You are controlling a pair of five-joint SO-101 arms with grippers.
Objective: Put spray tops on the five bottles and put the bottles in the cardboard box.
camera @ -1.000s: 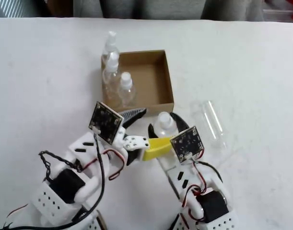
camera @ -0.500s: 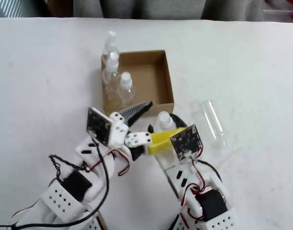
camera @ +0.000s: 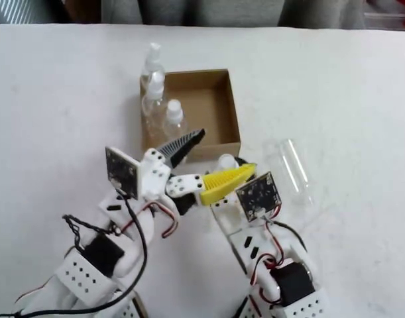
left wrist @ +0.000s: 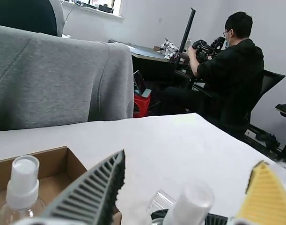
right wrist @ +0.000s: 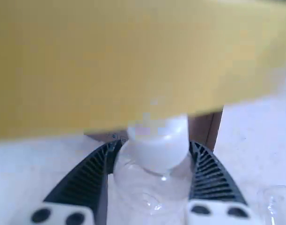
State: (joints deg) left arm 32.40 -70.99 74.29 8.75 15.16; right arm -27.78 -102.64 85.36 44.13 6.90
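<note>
The white table (camera: 335,86) carries two arms mounted at its near edge, with the box toward the middle.

1. Right gripper (right wrist: 153,154): sits just short of the box's near wall. Its black jaws are closed against both sides of the held bottle (camera: 227,162), which stands upright with its spray top (right wrist: 157,140) on.
2. Left gripper (camera: 229,151): spread wide and holding nothing. Its black finger (camera: 182,142) points at the box's near wall. Its yellow finger (camera: 229,179) lies across the near side of the held bottle, and the spray top stands between the two fingers.
3. Lying bottle (camera: 291,165): clear, on its side, just right of the box's near-right corner, apart from both arms.
4. Box (camera: 234,109): open-topped. Three bottles (camera: 154,93) with tops stand in a row along its left wall. Whether the farthest one is inside cannot be told. Brown floor shows across the right half.
5. White surface runs from the box to the left, right and far edges. Grey fabric (left wrist: 54,79) hangs beyond the far edge.

Change: within the last second the left gripper has swung toward the box and opened wider. Its yellow finger has moved from over the base of the right gripper's jaws up over the held bottle. The right gripper and all bottles have kept their places.
</note>
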